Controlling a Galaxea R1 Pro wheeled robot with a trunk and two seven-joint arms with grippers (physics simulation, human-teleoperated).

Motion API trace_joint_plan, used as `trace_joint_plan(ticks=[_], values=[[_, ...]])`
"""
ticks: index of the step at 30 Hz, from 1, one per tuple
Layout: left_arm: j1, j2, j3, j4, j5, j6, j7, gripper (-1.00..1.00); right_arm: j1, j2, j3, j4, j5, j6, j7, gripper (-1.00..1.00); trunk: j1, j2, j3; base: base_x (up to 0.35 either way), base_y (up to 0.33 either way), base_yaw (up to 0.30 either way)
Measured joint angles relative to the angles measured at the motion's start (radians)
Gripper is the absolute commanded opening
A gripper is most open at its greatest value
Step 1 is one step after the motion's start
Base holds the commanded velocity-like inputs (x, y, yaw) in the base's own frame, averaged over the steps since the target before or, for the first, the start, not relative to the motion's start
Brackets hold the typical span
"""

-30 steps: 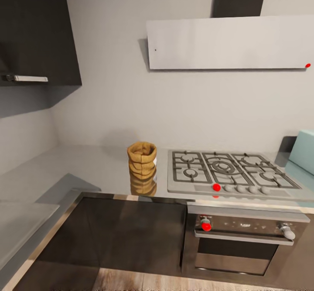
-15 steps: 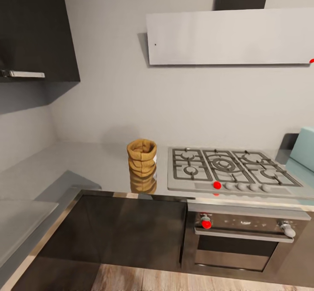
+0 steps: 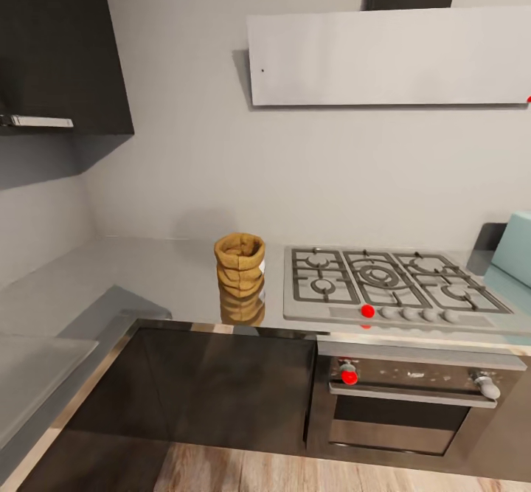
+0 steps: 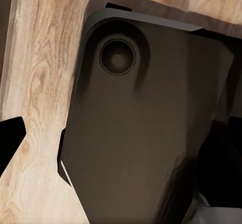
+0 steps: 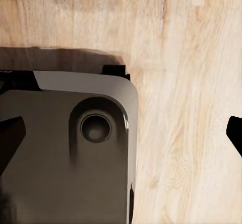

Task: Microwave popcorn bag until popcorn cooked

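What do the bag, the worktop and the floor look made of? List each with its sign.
Bag: crumpled tan paper, matte, seemingly; ridged folds and a rolled rim.
Worktop: polished grey steel or similar; it mirrors the bag's base and the wall.
Floor: pale wood planks, smooth finish; clear grain lines, though it could be laminate.

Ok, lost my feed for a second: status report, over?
Both grippers open, hanging over the wood floor. Popcorn bag upright on the countertop, left of the hob. Microwave at far right. Nothing blocking the bag.
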Motion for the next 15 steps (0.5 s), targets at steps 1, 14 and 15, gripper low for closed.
trace_joint_plan(ticks=[1,14,15], values=[[0.0,0.0,0.0,0.0,0.0,0.0,0.0,1.0,0.0,0.001,0.0,0.0,0.0,-0.001,0.0,1.0,0.0,0.0,0.0,0.0,0.0,0.0],[0.0,0.0,0.0,0.0,0.001,0.0,0.0,1.0,0.0,-0.004,-0.001,0.0,-0.003,0.004,-0.001,1.0,0.0,0.0,0.0,0.0,0.0,0.0],[0.0,0.0,0.0,0.0,0.0,0.0,0.0,1.0,0.0,-0.007,0.002,-0.001,0.0,0.008,0.0,1.0,0.0,0.0,0.0,0.0,0.0,0.0]])
